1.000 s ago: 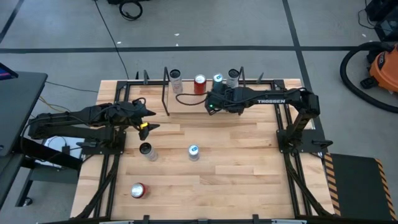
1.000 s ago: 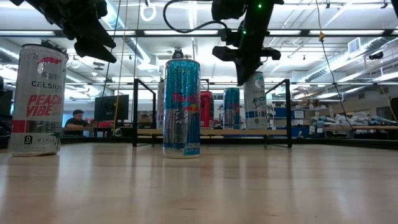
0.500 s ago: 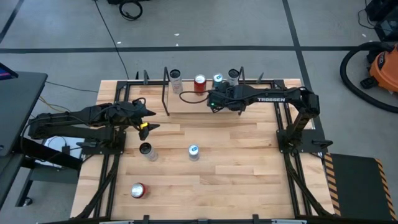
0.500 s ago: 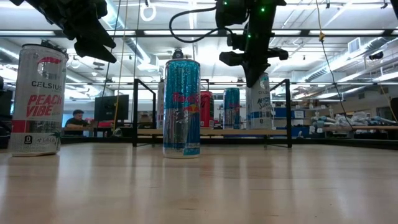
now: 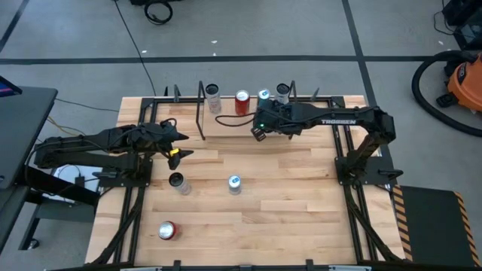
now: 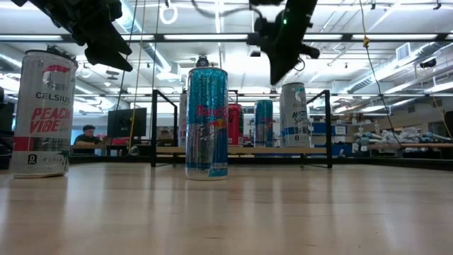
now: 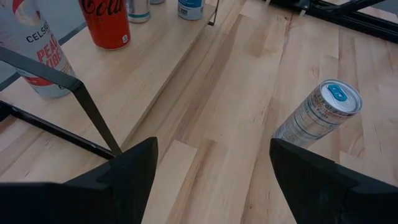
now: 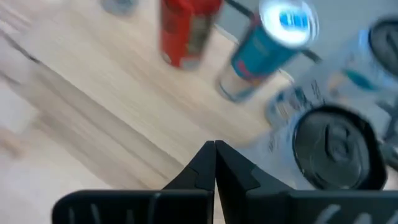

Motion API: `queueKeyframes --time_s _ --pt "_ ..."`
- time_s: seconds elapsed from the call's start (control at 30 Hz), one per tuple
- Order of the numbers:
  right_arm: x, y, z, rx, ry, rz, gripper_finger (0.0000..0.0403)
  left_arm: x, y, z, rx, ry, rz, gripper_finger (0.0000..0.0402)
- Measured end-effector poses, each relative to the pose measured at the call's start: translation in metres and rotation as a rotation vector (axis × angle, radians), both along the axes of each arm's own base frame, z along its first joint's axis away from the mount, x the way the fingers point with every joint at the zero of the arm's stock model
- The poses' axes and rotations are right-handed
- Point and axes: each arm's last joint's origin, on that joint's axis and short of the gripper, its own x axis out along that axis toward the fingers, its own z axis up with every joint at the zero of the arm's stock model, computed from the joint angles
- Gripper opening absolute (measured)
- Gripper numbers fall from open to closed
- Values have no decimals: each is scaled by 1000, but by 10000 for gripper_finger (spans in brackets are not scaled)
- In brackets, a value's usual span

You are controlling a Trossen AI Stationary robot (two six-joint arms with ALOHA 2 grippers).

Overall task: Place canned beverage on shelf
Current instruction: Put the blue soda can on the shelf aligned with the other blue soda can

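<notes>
The shelf [image 5: 233, 124], a light-wood board in a black rod frame, stands at the table's far edge. On it stand several cans: a white one [image 5: 212, 94], a red one [image 5: 242, 100], a teal one [image 5: 263, 96] and a white one with a dark top [image 5: 282, 92]. My right gripper [image 5: 258, 134] is shut and holds nothing. It hangs above the shelf's near edge, higher than the can tops [image 6: 295, 117]. My left gripper [image 7: 211, 180] waits open at the table's left, raised, with nothing between its fingers.
Three cans stand on the table in front of the shelf: a white dark-topped one [image 5: 177, 182], a blue one [image 5: 234, 184] and a red one [image 5: 167, 230] near the front edge. Black frame rails run along the table's left and right sides.
My right gripper, still shut, has risen from in front of the dark-topped white can on the shelf to above the can tops, and has rolled a little. The cans on the shelf stay upright where they were.
</notes>
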Motion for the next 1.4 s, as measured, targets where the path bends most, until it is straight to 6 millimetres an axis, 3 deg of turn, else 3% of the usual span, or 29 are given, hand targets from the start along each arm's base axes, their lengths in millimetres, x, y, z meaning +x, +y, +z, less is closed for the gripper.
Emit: queueKeyframes --time_s 0.33,0.6,0.7,0.9,1.4 --pt "4 18 30 -77 -177 166 13 0 0 0 -11 -4 8 311" --pt "7 26 30 6 -201 245 11 0 0 0 -12 -4 8 311" --pt "9 34 29 80 -225 312 17 0 0 0 -12 -4 8 311" --pt "20 50 26 69 -214 503 31 0 0 0 -12 -4 8 311" --pt "30 87 35 81 -317 758 146 0 0 0 -10 -7 7 311"
